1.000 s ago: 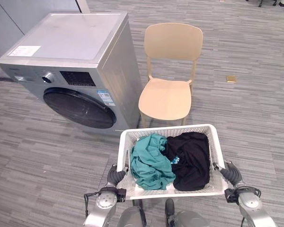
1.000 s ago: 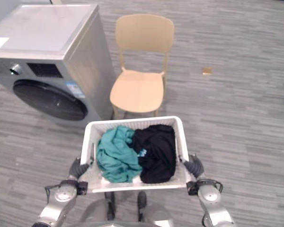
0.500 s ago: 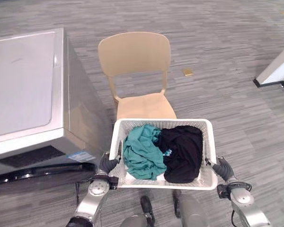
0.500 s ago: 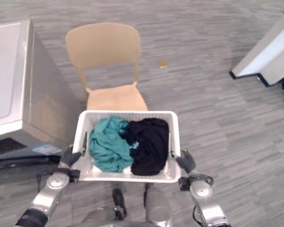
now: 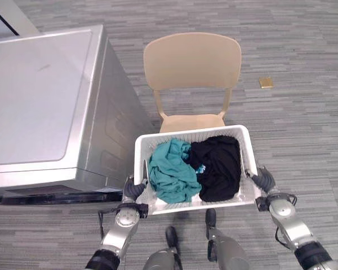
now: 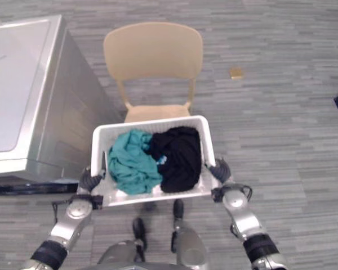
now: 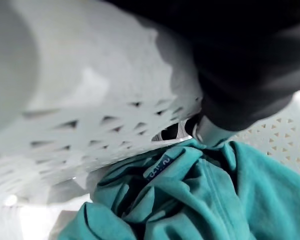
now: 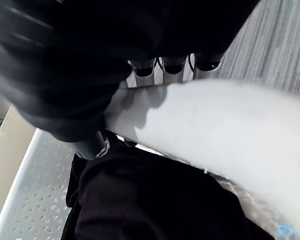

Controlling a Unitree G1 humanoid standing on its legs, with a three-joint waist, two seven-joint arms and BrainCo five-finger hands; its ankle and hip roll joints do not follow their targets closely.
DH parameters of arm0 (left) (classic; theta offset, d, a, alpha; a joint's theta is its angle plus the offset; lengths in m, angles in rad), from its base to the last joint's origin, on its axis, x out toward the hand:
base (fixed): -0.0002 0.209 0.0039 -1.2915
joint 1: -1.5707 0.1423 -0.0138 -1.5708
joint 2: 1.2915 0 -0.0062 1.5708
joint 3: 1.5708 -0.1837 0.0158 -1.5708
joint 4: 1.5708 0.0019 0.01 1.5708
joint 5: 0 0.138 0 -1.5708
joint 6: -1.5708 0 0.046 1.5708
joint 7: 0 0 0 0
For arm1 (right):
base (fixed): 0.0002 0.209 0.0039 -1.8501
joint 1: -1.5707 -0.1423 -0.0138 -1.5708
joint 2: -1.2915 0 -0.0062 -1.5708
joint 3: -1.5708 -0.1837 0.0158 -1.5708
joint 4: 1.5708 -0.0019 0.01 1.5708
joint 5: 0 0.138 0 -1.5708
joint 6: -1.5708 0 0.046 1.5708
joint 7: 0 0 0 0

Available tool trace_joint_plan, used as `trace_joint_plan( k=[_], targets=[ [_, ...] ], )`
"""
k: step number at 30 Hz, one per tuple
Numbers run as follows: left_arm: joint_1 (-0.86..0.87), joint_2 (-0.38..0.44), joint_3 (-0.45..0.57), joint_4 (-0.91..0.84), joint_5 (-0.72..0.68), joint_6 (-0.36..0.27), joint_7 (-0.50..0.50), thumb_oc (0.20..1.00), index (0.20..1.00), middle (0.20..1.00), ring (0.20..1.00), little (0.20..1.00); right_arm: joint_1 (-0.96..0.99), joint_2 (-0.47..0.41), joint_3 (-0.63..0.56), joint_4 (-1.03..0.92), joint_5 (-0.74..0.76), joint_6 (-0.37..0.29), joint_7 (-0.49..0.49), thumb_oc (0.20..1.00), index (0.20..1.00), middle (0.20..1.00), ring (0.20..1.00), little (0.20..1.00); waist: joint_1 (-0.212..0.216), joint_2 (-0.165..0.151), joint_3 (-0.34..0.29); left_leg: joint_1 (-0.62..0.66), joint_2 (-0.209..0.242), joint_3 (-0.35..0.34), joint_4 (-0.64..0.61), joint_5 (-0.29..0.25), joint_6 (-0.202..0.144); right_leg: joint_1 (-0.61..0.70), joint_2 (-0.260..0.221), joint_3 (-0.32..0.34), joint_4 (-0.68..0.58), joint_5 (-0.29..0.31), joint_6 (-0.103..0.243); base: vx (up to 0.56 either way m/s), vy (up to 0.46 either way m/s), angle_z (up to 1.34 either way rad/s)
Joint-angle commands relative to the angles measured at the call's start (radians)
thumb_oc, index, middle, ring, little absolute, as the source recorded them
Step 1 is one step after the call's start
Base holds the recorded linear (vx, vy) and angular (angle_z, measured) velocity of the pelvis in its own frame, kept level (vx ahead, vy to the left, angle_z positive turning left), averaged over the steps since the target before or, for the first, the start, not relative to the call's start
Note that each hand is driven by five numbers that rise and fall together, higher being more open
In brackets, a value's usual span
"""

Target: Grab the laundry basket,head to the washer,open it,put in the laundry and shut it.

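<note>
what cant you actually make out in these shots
- washer door: eye views look down on the top, so the front is hidden.
- chair seat: mostly behind the laundry basket.
- small tan item on the floor: too small to identify.
- Under the teal garment and black garment: covered.

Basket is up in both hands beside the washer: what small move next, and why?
Probably lower the laundry basket onto the chair seat. Both the left robot hand and right robot hand grip its rim, so neither is free to open the washer.

Silver-grey arms, each robot hand (image 5: 134, 190) (image 5: 263, 179) under dark ribbed cover
</note>
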Motion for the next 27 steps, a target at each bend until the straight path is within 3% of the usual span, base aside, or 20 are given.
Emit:
trace_joint_plan(
  k=[1,15,16,17,18,23,27],
  targets=[
    [-0.133,-0.048,-0.072,-0.017,-0.040,-0.139,0.018,0.200,0.200,0.200,0.200,0.200,-0.068,0.027,0.027,-0.020,0.021,-0.090,-0.057,0.200,0.200,0.200,0.200,0.200,0.003,-0.002,-0.013,-0.037,0.000,-0.034,0.027,-0.009,-0.060,-0.004,-0.056,0.021,0.062,-0.189,0.133,-0.13,-0.045,-0.29],
    [-0.646,-0.032,-0.202,0.353,0.014,-0.133,0.169,0.200,0.200,0.200,0.200,0.200,-0.537,0.049,0.151,0.314,0.080,-0.096,-0.199,0.200,0.200,0.200,0.200,0.200,0.011,0.005,0.089,-0.236,0.019,-0.065,0.034,0.066,-0.081,-0.216,-0.062,0.025,0.129,-0.164,0.132,-0.06,-0.025,-0.03],
    [-0.647,-0.032,-0.202,0.354,0.014,-0.133,0.169,0.815,0.815,0.815,0.815,0.815,-0.538,0.049,0.151,0.315,0.080,-0.096,-0.199,0.272,0.272,0.272,0.272,0.272,0.011,0.005,0.090,-0.236,0.019,-0.065,0.034,0.066,-0.081,-0.216,-0.062,0.025,0.129,-0.164,0.132,0.00,0.000,0.00],
    [-0.667,-0.031,-0.203,0.370,0.007,-0.132,0.170,1.000,1.000,1.000,1.000,1.000,-0.556,0.048,0.156,0.336,0.085,-0.094,-0.200,0.517,0.517,0.517,0.517,0.517,0.012,0.005,0.095,-0.241,0.018,-0.067,0.035,0.070,-0.083,-0.216,-0.060,0.025,0.128,-0.164,0.132,0.00,-0.014,0.05],
    [-0.674,-0.028,-0.203,0.368,0.007,-0.132,0.172,1.000,1.000,1.000,1.000,1.000,-0.566,0.046,0.159,0.349,0.091,-0.092,-0.201,1.000,1.000,1.000,1.000,1.000,0.013,0.006,0.097,-0.239,0.020,-0.068,0.035,0.071,-0.084,-0.213,-0.060,0.025,0.127,-0.164,0.132,0.01,-0.019,0.05],
    [-0.570,-0.043,-0.173,0.287,0.009,-0.137,0.163,1.000,1.000,1.000,1.000,1.000,-0.488,0.057,0.142,0.309,0.083,-0.091,-0.191,1.000,1.000,1.000,1.000,1.000,0.016,0.006,0.094,-0.201,0.026,-0.066,0.031,0.060,-0.086,-0.175,-0.058,0.028,0.110,-0.168,0.127,0.05,-0.003,0.00],
    [-0.391,-0.050,-0.120,0.174,0.009,-0.137,0.138,1.000,1.000,1.000,1.000,1.000,-0.320,0.043,0.094,0.226,0.055,-0.089,-0.171,1.000,1.000,1.000,1.000,1.000,0.017,0.004,0.065,-0.144,0.028,-0.061,0.022,0.046,-0.086,-0.114,-0.051,0.029,0.085,-0.176,0.122,0.10,-0.004,0.02]
  ],
)
